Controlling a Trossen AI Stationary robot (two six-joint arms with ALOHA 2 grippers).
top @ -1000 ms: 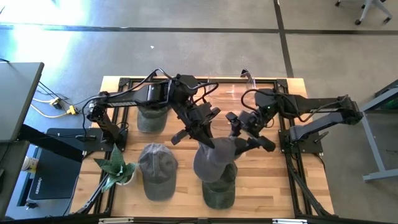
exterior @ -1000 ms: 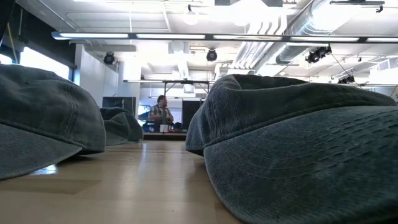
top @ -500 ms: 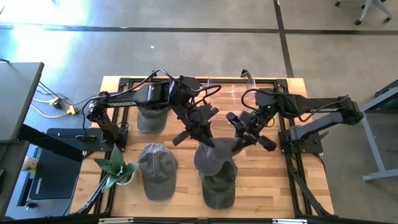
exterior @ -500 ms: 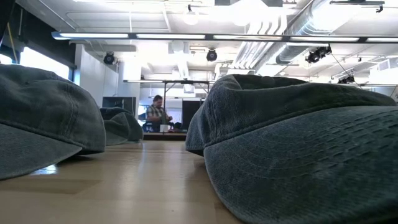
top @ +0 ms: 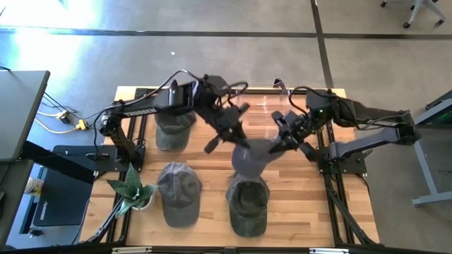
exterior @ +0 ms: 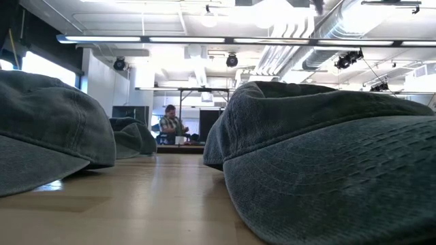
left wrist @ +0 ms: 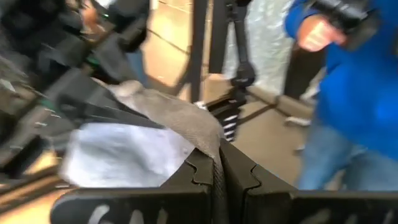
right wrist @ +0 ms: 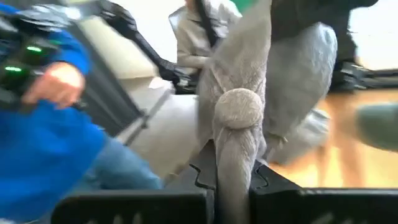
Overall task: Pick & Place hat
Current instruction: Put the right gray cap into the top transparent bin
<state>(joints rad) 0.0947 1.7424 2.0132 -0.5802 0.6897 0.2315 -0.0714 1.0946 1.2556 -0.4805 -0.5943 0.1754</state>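
A light grey hat (top: 251, 158) hangs in the air over the middle of the table, between my two grippers. My left gripper (top: 238, 144) is shut on its left side. My right gripper (top: 276, 147) is shut on its right side. In the right wrist view the hat's crown button (right wrist: 239, 109) shows just beyond the fingers. On the table below, toward the near edge, a dark green hat (top: 248, 205) lies on its brim. My left gripper pinches a thin edge of the grey hat's cloth (left wrist: 211, 144) between its two fingers, coming almost level from the table's left. The hat is clear of the table and stretches away toward the other gripper. My right gripper pinches a fold of the hat's crown (right wrist: 231, 157), just short of the button, between its two fingers. It comes almost level from the table's right. The hat is lifted clear and hangs beyond the fingers.
A grey cap (top: 178, 192) lies near the front left and a dark green one (top: 172, 128) at the far left. A potted plant (top: 131, 190) stands at the left edge. A person in blue (left wrist: 354, 93) stands at the table's near side.
My right gripper has shut on the grey hat. Both grippers have moved toward the table's far edge and a little to the right, and the left has rolled. The hat, already in the air, has moved level with them and hangs clear of the dark green hat.
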